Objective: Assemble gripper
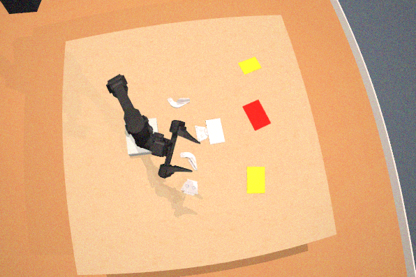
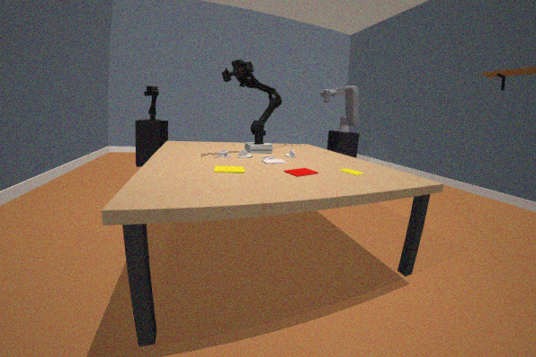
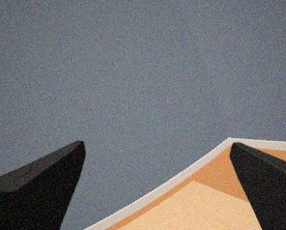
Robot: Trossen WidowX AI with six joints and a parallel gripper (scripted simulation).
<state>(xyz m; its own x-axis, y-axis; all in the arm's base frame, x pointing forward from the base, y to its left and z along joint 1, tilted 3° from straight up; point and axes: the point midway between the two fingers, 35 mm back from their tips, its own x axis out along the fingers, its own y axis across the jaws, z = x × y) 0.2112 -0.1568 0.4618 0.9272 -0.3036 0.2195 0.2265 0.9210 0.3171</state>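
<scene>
The gripper base (image 1: 215, 131) (image 2: 275, 161) is a white block with a narrower pin end toward the robot. One white curved jaw (image 1: 177, 104) (image 2: 291, 155) lies beyond it at the upper left in the top view. The other jaw (image 1: 190, 158) (image 2: 245, 155) lies below and left of the base. Both jaws are apart from the base. The small white housing plate (image 1: 190, 187) (image 2: 223, 155) lies below that jaw, with two round marks. My gripper (image 1: 196, 157) (image 3: 160, 150) is wide open and empty, high above the table. The wrist view shows none of the parts.
Yellow rectangles (image 1: 250, 65) (image 1: 255, 180) (image 2: 229, 169) (image 2: 352, 172) and a red rectangle (image 1: 257, 115) (image 2: 301, 172) lie flat beyond the base. The arm's pale mount (image 1: 135, 148) (image 2: 259, 147) stands behind the parts. Black pedestals (image 2: 151, 143) (image 2: 343, 144) carry other arms off the table.
</scene>
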